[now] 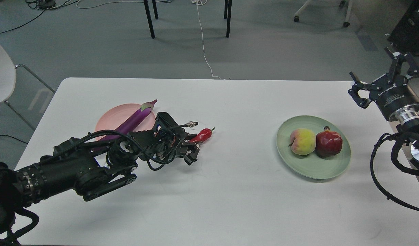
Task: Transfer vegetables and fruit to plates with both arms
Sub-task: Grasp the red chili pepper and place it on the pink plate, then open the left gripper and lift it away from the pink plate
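The purple eggplant (134, 120) lies across the pale pink plate (110, 118) at the left. The red chili pepper (202, 135) lies on the table just right of that plate. Its lower end is hidden behind my left gripper (191, 153). That gripper is low over the table, right against the chili, and its dark fingers cannot be told apart. The peach (302, 141) and the pomegranate (328, 143) sit side by side on the pale green plate (312, 171). My right gripper (380, 73) is raised at the table's far right edge, open and empty.
The white table (230, 198) ends just right of the green plate. A white chair (1, 75) stands at the far left. Black table legs (148, 18) and a white cable (204, 51) are on the floor behind.
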